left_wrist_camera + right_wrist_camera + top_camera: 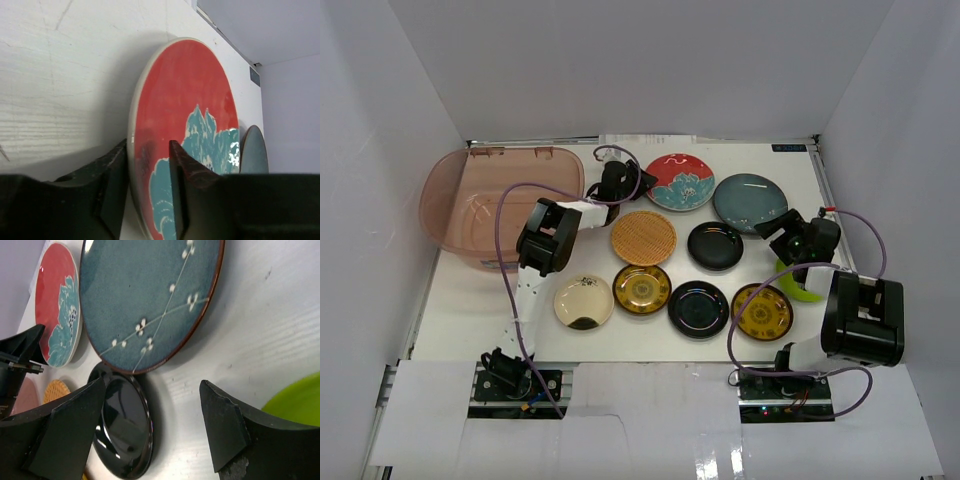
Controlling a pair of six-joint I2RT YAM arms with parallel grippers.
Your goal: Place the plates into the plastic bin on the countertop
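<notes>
Red plate with teal flower: far centre of the counter, its left rim between the left jaws, which are still partly open and closing on it, one finger outside the edge and one on the red face. Dark teal plate: just right of it. Woven tan plate and glossy black plate: middle row. Cream plate, two gold-patterned plates and a second black plate: near row. Lime green plate: right side, partly hidden by the right arm. Right jaws: spread wide, holding nothing, over the counter between the dark teal and lime green plates. Plastic bin: far left of the counter.
</notes>
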